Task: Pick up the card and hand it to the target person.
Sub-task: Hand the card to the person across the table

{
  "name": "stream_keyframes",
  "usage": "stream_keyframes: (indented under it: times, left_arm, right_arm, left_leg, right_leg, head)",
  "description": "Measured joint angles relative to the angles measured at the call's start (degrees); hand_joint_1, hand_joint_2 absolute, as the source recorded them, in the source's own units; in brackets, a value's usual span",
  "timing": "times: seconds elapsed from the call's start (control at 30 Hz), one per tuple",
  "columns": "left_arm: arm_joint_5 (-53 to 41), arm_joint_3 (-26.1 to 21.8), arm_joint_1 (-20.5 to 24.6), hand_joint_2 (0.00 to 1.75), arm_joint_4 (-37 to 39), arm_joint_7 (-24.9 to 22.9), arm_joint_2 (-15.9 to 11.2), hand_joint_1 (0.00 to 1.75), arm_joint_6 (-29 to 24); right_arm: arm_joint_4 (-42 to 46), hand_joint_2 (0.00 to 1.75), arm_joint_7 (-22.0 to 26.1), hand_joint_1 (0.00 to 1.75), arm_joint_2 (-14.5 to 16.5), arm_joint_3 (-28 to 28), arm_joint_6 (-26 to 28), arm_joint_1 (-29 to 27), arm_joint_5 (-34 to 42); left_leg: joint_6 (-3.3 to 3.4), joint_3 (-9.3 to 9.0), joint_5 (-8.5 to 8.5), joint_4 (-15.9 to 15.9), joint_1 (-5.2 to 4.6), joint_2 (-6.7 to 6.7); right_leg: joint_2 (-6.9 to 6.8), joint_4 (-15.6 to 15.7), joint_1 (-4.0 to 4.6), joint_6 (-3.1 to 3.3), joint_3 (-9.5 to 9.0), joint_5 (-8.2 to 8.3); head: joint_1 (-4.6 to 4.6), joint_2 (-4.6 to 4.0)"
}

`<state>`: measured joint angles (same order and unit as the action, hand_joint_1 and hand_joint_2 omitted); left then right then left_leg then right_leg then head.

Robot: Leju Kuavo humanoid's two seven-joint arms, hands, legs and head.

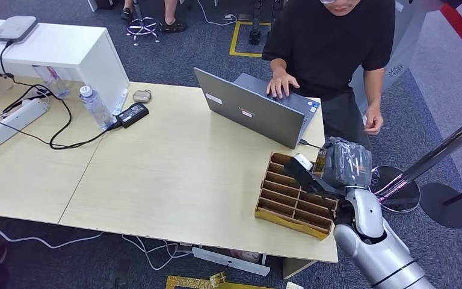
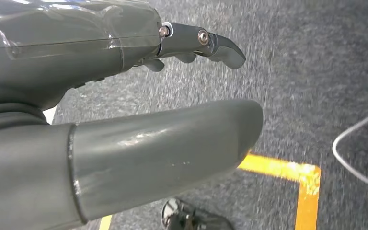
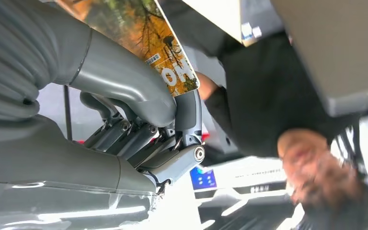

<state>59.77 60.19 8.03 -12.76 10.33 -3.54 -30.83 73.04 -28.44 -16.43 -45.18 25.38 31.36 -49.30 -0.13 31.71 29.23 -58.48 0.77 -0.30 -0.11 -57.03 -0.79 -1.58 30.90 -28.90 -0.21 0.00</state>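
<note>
My right hand point(image 1: 346, 164) hovers over the far right end of the brown cardboard slotted tray point(image 1: 292, 198) and holds a card point(image 1: 320, 161) with an autumn-leaf print. In the right wrist view the card point(image 3: 143, 33) is pinched between the thick thumb point(image 3: 124, 84) and the darker fingers point(image 3: 188, 112). The person in a black shirt point(image 1: 331, 42) stands just beyond the table, one hand point(image 1: 281, 83) on the laptop, the other hand point(image 1: 373, 120) hanging near my right hand. My left hand point(image 2: 124, 124) hangs over grey carpet with fingers apart, holding nothing.
An open grey laptop point(image 1: 252, 108) sits on the wooden table point(image 1: 174, 168) behind the tray. A water bottle point(image 1: 95, 106), power adapter point(image 1: 132, 114), cables and a power strip point(image 1: 12, 123) lie at the left. A stanchion base point(image 1: 397, 188) stands right of the table.
</note>
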Motion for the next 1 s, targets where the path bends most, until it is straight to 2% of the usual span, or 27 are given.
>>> stream_keyframes:
  times: [0.13, 0.4, 0.77, 0.87, 1.0]
  left_arm:
    - [0.04, -0.05, 0.0, 0.0, 0.0, 0.01, -0.81, 0.0, 0.52]
    - [0.03, -0.04, -0.01, 0.0, -0.01, -0.09, -0.96, 0.0, 0.64]
    - [-0.3, 0.19, 0.26, 0.0, -0.02, -1.91, -0.37, 0.0, -0.56]
    - [-0.44, 0.45, 0.54, 0.0, -0.02, -2.64, -0.02, 0.0, -1.2]
    - [-0.5, 1.05, 0.63, 0.0, -0.05, -3.28, 0.53, 0.0, -2.31]
  right_arm:
    - [-1.65, 1.75, 1.93, 1.69, 0.03, 1.34, 3.34, 1.11, 1.83]
    - [-3.49, 1.75, 2.77, 1.71, 0.28, 2.33, 4.36, 1.84, 2.72]
    - [-11.59, 1.75, 9.75, 1.75, 2.86, 5.2, 12.77, 6.22, 8.32]
    - [-14.69, 1.75, 12.99, 1.75, 3.96, 6.95, 13.6, 7.46, 5.63]
    - [-16.63, 1.75, 18.37, 1.71, 6.03, 12.88, 13.7, 7.32, -3.44]
  left_leg:
    - [0.0, 0.0, -0.01, 0.0, 0.0, 0.0]
    - [0.01, 0.02, 0.0, -0.01, -0.02, 0.0]
    - [0.01, 0.03, -0.01, -0.01, -0.01, 0.0]
    - [0.01, 0.03, -0.01, -0.02, -0.02, -0.01]
    - [0.01, 0.06, -0.01, -0.03, -0.02, -0.01]
  right_leg:
    - [-0.01, 0.0, -0.01, 0.0, -0.01, 0.0]
    - [-0.01, 0.0, -0.02, 0.0, -0.01, 0.0]
    - [-0.01, 0.0, -0.01, 0.0, 0.0, 0.0]
    - [-0.03, 0.0, -0.02, -0.01, 0.0, 0.0]
    - [-0.03, 0.0, -0.02, 0.0, 0.02, 0.0]
  head:
    - [0.01, 0.0]
    - [0.0, 0.0]
    - [0.01, 0.0]
    - [0.02, 0.0]
    - [0.0, 0.0]
